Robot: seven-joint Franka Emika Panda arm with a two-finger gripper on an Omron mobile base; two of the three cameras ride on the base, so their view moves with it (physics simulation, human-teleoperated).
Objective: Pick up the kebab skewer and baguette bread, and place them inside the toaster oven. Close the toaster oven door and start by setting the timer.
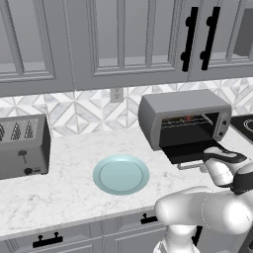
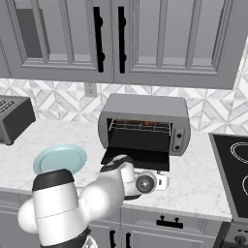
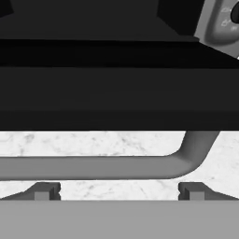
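The toaster oven [image 1: 183,116] [image 2: 145,109] stands on the counter against the wall. Its door [image 1: 190,150] [image 2: 138,159] hangs open, folded down flat. Small red and brown pieces, the kebab skewer [image 2: 145,124] [image 1: 188,118], lie on the wire rack inside. I cannot make out the baguette bread. My gripper [image 3: 119,191] is open, right at the door's front edge. The silver bar handle [image 3: 93,167] runs across just beyond the two fingertips [image 3: 46,191]. Nothing sits between them. The timer knobs [image 2: 178,140] [image 3: 224,21] are on the right-hand panel.
A light blue plate [image 1: 121,174] [image 2: 59,158] lies on the marble counter left of the oven. A grey slotted toaster [image 1: 22,146] [image 2: 14,118] stands at the far left, and a black cooktop [image 2: 232,169] lies to the right. Wall cabinets hang above.
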